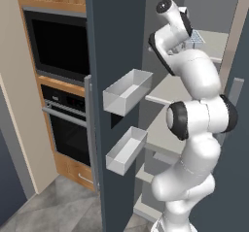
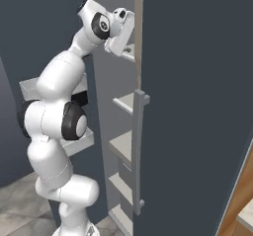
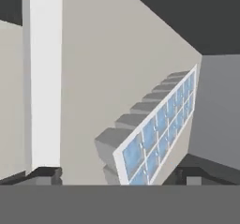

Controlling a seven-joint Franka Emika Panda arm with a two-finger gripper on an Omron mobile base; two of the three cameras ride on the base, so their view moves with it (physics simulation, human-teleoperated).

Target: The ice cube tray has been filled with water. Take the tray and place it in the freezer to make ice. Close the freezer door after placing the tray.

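The ice cube tray (image 3: 157,131), white with two rows of pale blue water cells, lies on a pale upper shelf (image 3: 93,54) inside the freezer. My gripper (image 3: 117,174) is open over its near end. The fingertips (image 3: 44,174) stand wide on either side of the tray, and neither one touches it. From the left base view the tray (image 1: 196,38) peeks out just past my wrist on the top shelf (image 1: 216,44). The freezer door (image 1: 116,41) stands swung open at the left, with white bins (image 1: 127,91) on its inner face.
A lower door bin (image 1: 126,150) juts toward my arm. A black microwave (image 1: 56,44) and oven (image 1: 68,124) sit left of the open door. The other slate-blue door (image 2: 197,106) with its silver handle (image 2: 140,146) is close on my right. Lower shelves (image 2: 123,146) lie beneath.
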